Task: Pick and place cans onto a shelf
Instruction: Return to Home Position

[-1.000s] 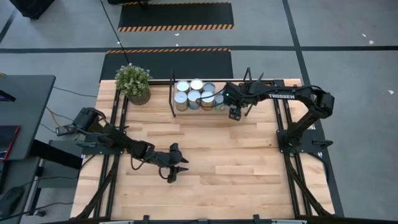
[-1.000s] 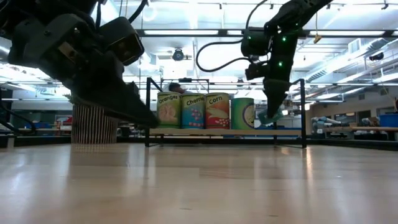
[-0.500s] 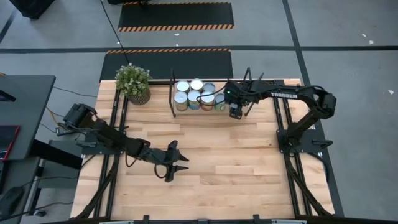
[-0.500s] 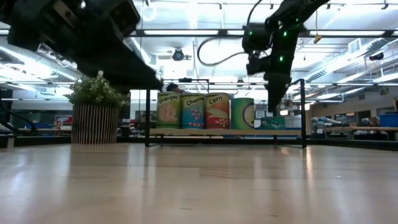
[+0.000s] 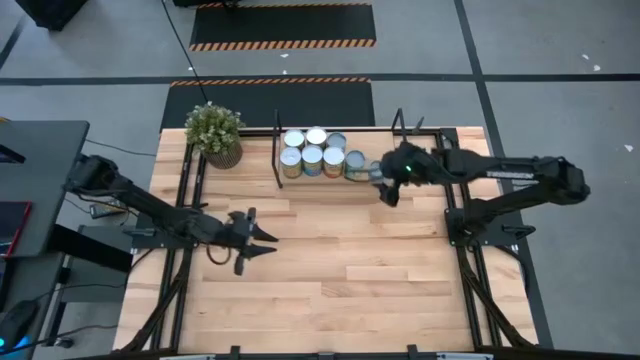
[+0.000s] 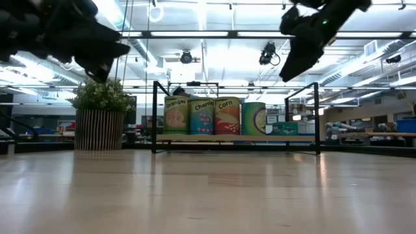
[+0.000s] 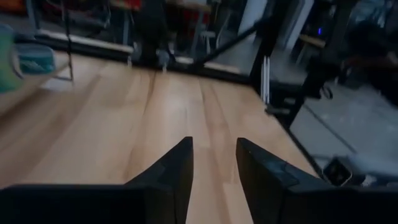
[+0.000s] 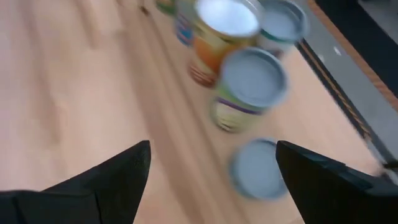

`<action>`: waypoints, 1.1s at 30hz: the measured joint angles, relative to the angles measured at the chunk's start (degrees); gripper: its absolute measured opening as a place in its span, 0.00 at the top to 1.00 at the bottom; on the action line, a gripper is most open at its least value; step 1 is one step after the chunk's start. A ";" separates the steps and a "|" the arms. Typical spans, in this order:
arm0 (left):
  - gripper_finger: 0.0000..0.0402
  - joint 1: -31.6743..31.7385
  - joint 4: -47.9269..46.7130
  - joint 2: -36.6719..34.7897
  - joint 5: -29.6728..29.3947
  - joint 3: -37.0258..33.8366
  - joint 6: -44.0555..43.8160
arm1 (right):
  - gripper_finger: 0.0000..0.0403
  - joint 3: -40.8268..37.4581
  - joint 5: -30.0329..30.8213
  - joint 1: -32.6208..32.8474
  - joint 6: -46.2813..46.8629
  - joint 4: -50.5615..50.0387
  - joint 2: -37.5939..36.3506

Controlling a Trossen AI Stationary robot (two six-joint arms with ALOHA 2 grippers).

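Several cans stand upright in two rows on the shelf at the table's far edge. A low teal tin sits at the right end of the row, seen also as the tin in the right wrist view. My right gripper hangs open above and just near-side of that end, empty. My left gripper is raised over the table's left middle, its fingers a little apart with nothing between them.
A potted plant stands at the far left corner beside the shelf's left black bracket. Bare wooden tabletop spreads across the middle and near side. Black arm mounts run along both side edges.
My right gripper has let go of the low teal tin, which now stands on the shelf's right end, and has risen. My left gripper has lifted and pulled back toward the left edge.
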 joint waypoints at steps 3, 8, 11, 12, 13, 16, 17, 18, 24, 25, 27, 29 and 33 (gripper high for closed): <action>0.69 -0.02 1.84 -4.91 -1.73 -3.11 0.03 | 0.12 -5.15 0.19 4.01 2.21 6.32 -4.00; 0.69 0.04 1.16 -11.89 -6.58 -5.52 1.41 | 0.12 -10.84 3.20 8.91 4.92 11.76 -9.21; 0.69 0.34 -2.27 -15.99 -8.46 -5.69 4.18 | 0.12 -13.29 3.76 10.93 6.38 13.24 -12.38; 0.69 0.80 -3.65 -17.54 -8.42 -5.71 4.51 | 0.12 -14.29 3.74 11.62 6.43 14.39 -13.49; 0.69 1.39 -4.91 -19.15 -8.30 -5.73 4.79 | 0.12 -15.31 3.95 12.28 6.45 15.54 -14.67; 0.69 3.83 -9.77 -24.68 -6.34 -5.73 5.73 | 0.12 -18.83 6.06 13.85 6.59 19.17 -18.35; 0.69 4.81 -11.37 -26.47 -5.57 -5.73 5.77 | 0.12 -20.03 6.19 14.17 6.67 20.30 -19.52; 0.70 5.98 -12.84 -28.22 -4.78 -5.73 5.73 | 0.12 -21.27 6.16 14.43 6.67 21.48 -20.75; 0.78 12.54 -21.52 -36.86 -1.26 -5.73 5.05 | 0.13 -28.43 6.14 14.77 5.96 27.88 -28.94; 0.80 13.43 -23.03 -37.73 -1.27 -5.73 5.33 | 0.13 -29.98 6.12 14.55 5.81 29.58 -30.39; 0.84 15.04 -25.15 -39.19 -1.27 -5.73 5.79 | 0.14 -33.26 5.70 14.09 5.51 32.48 -33.19; 0.88 16.06 -25.52 -40.06 -1.09 -5.73 6.07 | 0.14 -36.45 4.28 13.71 5.52 35.52 -35.74; 0.95 17.05 -25.89 -40.85 -1.03 -5.73 7.91 | 0.14 -41.65 2.71 13.10 5.05 39.72 -40.64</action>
